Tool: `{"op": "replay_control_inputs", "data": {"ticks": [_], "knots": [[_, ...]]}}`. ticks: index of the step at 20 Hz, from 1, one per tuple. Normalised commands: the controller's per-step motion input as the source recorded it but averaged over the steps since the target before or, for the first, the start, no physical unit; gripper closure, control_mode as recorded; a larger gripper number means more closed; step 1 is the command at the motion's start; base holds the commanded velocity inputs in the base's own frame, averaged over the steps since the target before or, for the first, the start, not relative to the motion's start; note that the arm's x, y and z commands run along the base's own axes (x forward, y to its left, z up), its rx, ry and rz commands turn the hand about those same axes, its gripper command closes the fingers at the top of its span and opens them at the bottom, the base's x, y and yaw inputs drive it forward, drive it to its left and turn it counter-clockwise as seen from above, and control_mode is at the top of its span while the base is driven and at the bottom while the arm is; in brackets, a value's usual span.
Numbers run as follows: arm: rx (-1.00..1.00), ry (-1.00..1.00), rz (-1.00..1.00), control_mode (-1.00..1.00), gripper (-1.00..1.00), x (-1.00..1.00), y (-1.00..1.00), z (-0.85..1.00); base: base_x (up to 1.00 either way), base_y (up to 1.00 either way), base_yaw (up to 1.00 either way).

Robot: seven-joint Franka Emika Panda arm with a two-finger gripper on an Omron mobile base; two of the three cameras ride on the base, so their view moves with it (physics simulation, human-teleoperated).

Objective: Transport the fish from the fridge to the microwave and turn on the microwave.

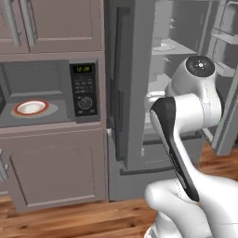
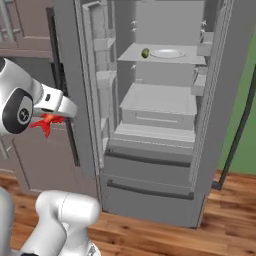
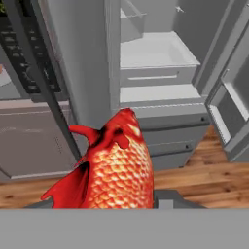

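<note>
The red-orange fish sits between my gripper's fingers, head pointing away from the camera, and it hides most of the fingertips. In the right base view the fish hangs under my gripper, out in front of the left fridge door. The fridge stands open, its pale shelves showing. To its left, the microwave is open and holds a red-rimmed white plate; its control panel carries a green display and a round knob.
A white plate and a small green vegetable lie on the upper fridge shelf. The open left fridge door stands edge-on between the microwave and the fridge interior. Cabinets flank the microwave above and below. The floor is wood.
</note>
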Motion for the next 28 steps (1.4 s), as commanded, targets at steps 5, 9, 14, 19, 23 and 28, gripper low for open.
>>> {"op": "replay_control_inputs", "data": {"ticks": [5,9,14,19,23,28], "knots": [[0.00,0.00,0.00,1.00,1.00,0.00,0.00,0.00,0.06,0.68,-0.01],[0.00,0.00,0.00,1.00,1.00,0.00,0.00,0.00,0.14,0.66,-0.02],[0.00,0.00,0.00,1.00,1.00,0.00,0.00,0.00,0.19,0.61,0.00],[0.00,0.00,0.00,1.00,1.00,0.00,0.00,0.00,0.24,0.59,-0.05],[0.00,0.00,0.00,1.00,1.00,0.00,0.00,0.00,0.35,0.49,-0.08],[0.00,0.00,0.00,1.00,1.00,0.00,0.00,0.00,0.39,0.23,0.00]]}}
